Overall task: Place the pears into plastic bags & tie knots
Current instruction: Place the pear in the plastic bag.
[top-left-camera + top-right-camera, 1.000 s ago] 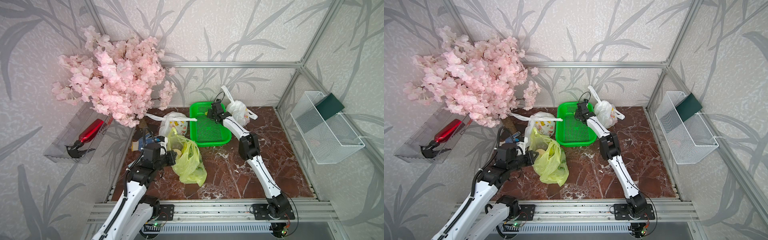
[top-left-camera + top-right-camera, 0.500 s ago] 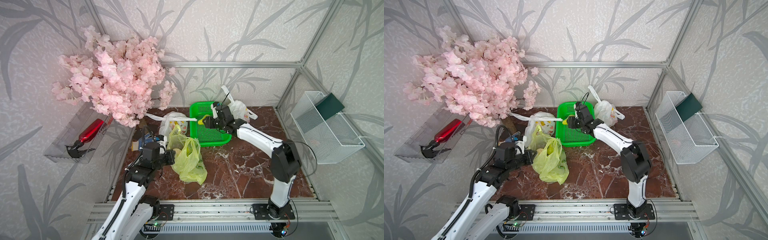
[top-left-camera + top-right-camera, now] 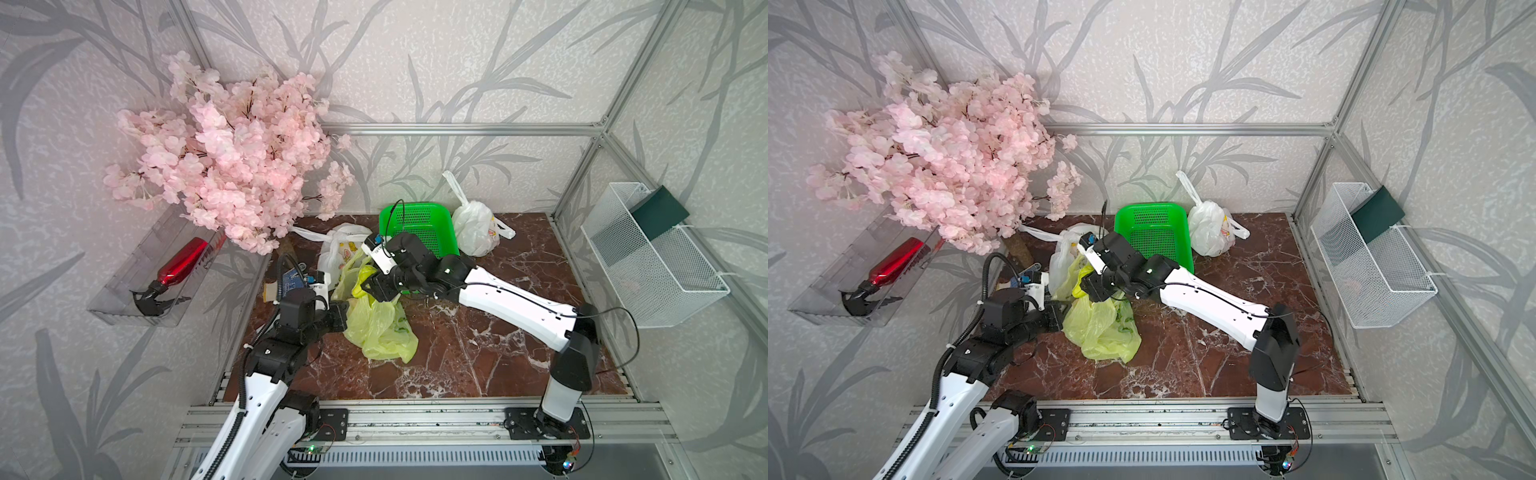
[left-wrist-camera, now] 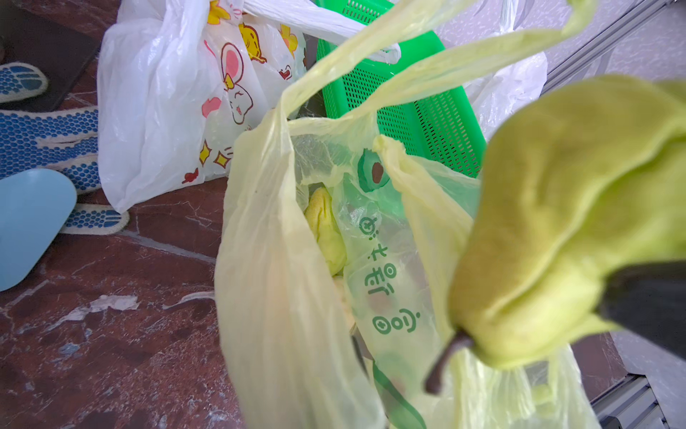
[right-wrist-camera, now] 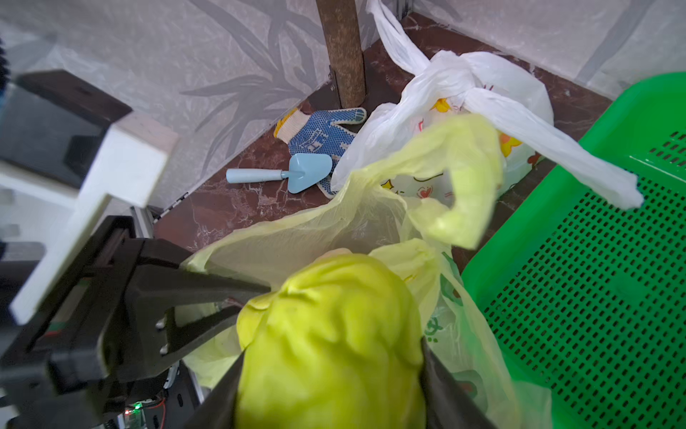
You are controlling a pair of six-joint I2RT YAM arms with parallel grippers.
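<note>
My right gripper [image 5: 330, 371] is shut on a green pear [image 5: 330, 341], holding it just above the mouth of the yellow-green plastic bag [image 3: 378, 328] in both top views [image 3: 1100, 328]. My left gripper [image 3: 343, 318] is shut on that bag's rim, and its fingers [image 5: 208, 293] show pinching the plastic. Another pear [image 4: 324, 230] lies inside the bag. A white rabbit-print bag [image 3: 338, 253] with a knot [image 5: 456, 85] stands behind it. A second knotted white bag [image 3: 473, 228] sits right of the green basket [image 3: 419, 220].
A blue-dotted glove [image 5: 319, 130] and a blue trowel [image 5: 289, 172] lie by the blossom tree's trunk [image 5: 341, 55] at the back left. A white wire basket [image 3: 648, 266] hangs on the right wall. A clear tray with a red spray bottle [image 3: 178, 266] hangs on the left wall.
My right arm has swung left from the green basket with the pear and now holds it over the yellow-green bag. The left gripper has stayed put on the bag.
</note>
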